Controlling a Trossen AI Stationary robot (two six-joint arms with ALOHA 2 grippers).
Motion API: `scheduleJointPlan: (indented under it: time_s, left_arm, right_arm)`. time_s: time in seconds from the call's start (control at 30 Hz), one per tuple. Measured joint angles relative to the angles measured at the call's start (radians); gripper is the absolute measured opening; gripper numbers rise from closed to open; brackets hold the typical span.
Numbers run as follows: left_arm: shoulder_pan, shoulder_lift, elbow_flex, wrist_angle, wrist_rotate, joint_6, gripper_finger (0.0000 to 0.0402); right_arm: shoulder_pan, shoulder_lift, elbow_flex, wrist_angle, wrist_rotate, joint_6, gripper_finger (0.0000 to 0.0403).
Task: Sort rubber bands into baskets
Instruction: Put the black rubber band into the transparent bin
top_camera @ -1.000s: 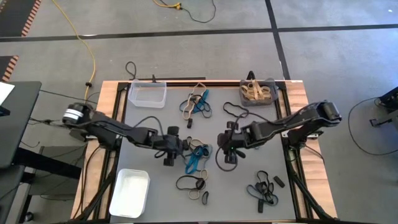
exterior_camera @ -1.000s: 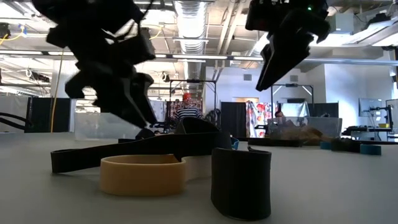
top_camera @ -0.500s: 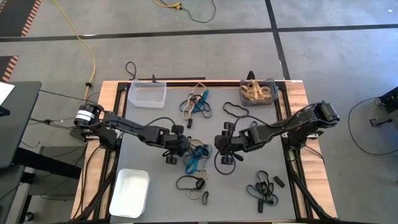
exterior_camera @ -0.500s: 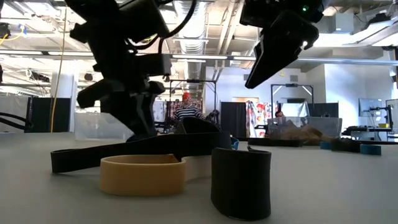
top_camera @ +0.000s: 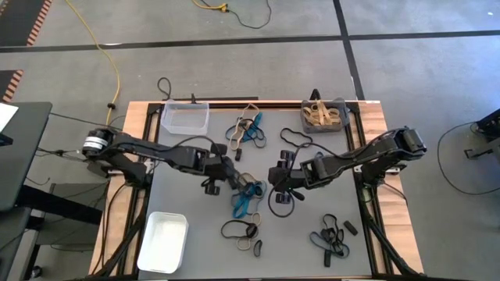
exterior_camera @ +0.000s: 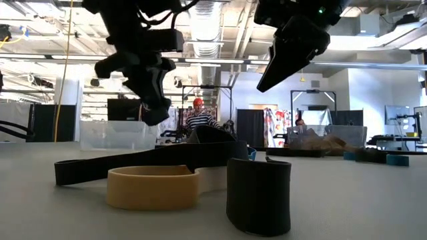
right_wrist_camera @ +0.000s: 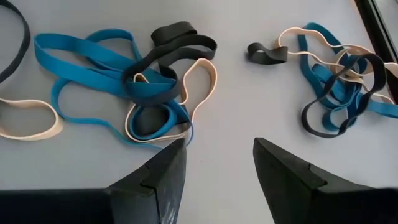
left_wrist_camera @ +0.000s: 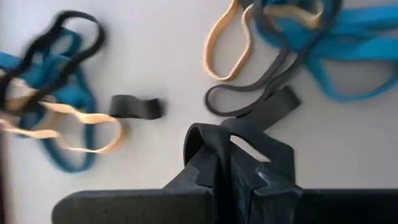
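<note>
Over the grey table [top_camera: 187,156] no writing shows on anything; three baskets sit at its edges, one clear [top_camera: 185,117], one dark grey [top_camera: 325,114] with tan bands inside, one white [top_camera: 163,241]. Only the left wrist view shows the left gripper [left_wrist_camera: 231,163] pinched tight on a black rubber band [left_wrist_camera: 255,111]; the right gripper [right_wrist_camera: 216,163] hangs with fingers apart, holding nothing, above the middle pile of blue, black and tan bands [right_wrist_camera: 137,81]; loose rubber bands [top_camera: 248,129] lie in four more clumps.
</note>
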State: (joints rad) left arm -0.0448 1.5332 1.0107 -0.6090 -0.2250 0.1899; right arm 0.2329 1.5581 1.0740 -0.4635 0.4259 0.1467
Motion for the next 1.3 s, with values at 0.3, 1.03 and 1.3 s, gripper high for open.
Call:
scheduleJointPlan:
  time_s: [0.3,1.03,1.3]
  left_arm:
    - [0.021,0.131,0.001,0.03,0.077,-0.025,0.0]
    - [0.045,0.19,-0.001,0.005,0.027,-0.026,0.0096]
    - [0.047,0.185,-0.001,-0.01,0.033,-0.018,0.0067]
  right_arm:
    - [0.012,0.0,0.0,-0.008,0.0,0.003,0.0217]
    - [0.023,0.0,0.0,-0.007,0.0,0.011,0.0217]
    - [0.023,0.0,0.0,-0.007,0.0,0.011,0.0217]
